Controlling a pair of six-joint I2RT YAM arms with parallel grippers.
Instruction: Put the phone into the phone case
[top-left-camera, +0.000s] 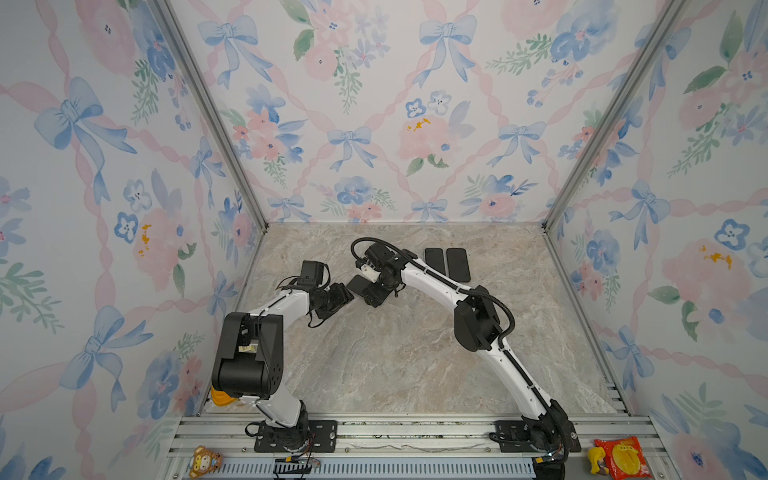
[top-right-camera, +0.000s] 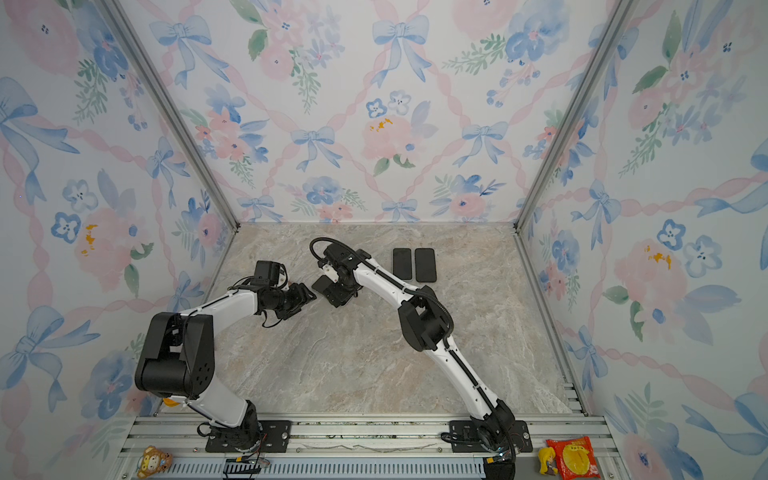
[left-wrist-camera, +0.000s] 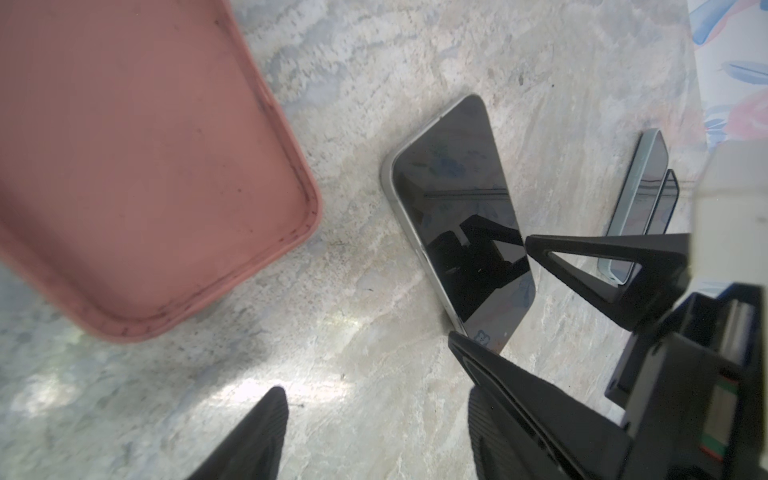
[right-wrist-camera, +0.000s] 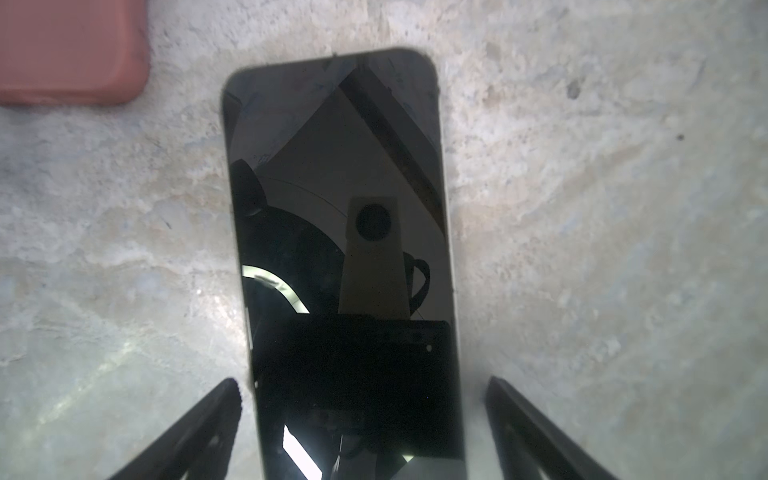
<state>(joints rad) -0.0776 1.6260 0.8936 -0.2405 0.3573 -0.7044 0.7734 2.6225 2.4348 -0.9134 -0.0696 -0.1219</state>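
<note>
Left wrist view, reading rightward: shows salmon-pink soft phone case flat on marble tabletop, left of centre, clear of spread left gripper, awaiting insertion; then nearby black-screened slab phone, face up, straddled by spread right gripper, likely for pickup.

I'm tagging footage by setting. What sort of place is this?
Probably a robot data-collection booth, not a home: flowered wallpaper panels in an aluminium frame enclose a marble-look tabletop, with the left arm and right arm bolted to a rail at its front.
</note>
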